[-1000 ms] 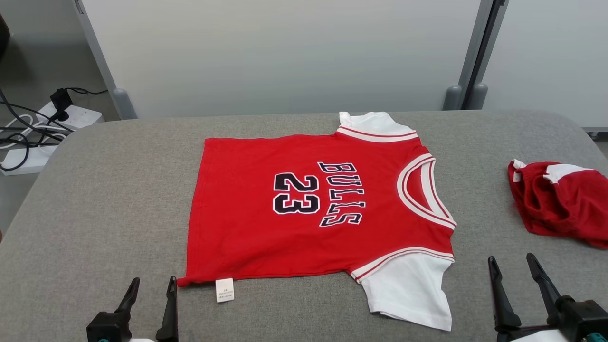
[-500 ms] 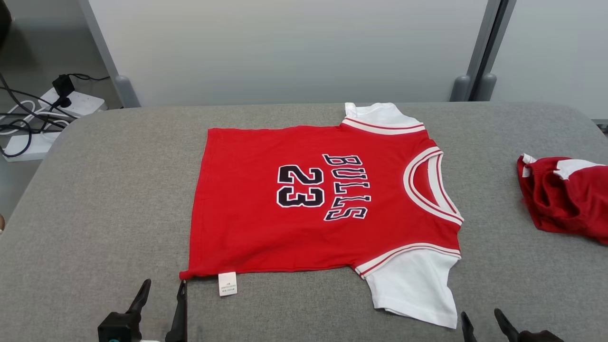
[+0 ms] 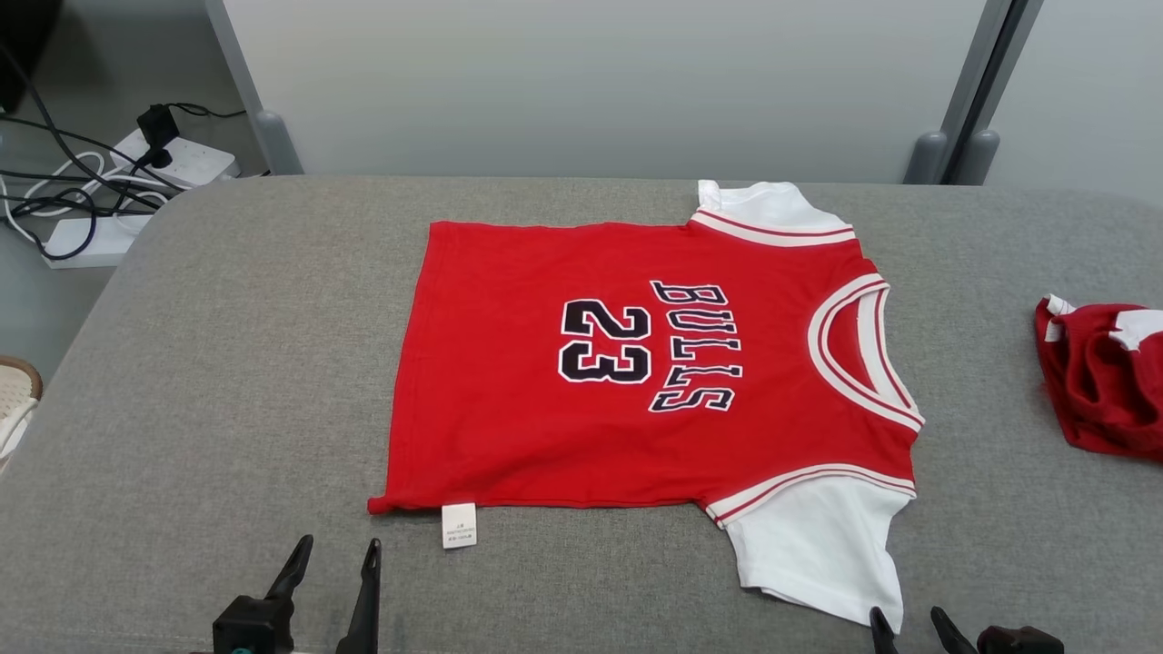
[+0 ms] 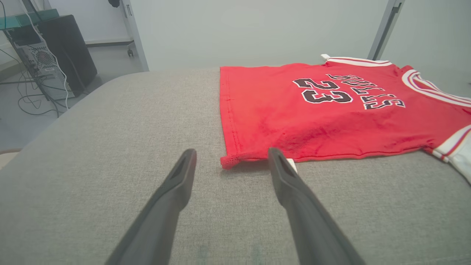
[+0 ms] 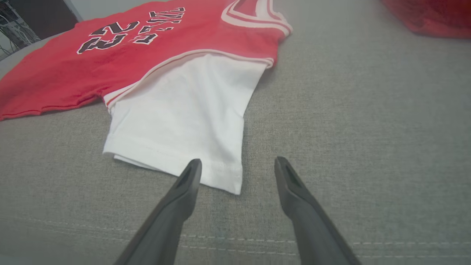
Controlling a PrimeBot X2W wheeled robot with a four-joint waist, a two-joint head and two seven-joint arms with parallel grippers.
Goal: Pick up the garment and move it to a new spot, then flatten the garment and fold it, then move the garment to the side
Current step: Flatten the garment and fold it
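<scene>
Fingers (image 3: 879, 629) of right gripper (image 3: 905, 618), red bundle (image 3: 1099, 381) cropped by frame edge.

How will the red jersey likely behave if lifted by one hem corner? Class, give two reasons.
Probably floppy: the red jersey lies flat as thin cloth, so it would drape from the pinch. Likely light: its hem corner curls up slightly.

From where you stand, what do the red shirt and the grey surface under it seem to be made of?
The red shirt looks like soft matte knit, probably cotton: limp drape, stitched hem, sewn-in white tag. The grey surface looks like coarse woven upholstery cloth, heathered and matte, with a stitched seam along its near edge.
</scene>
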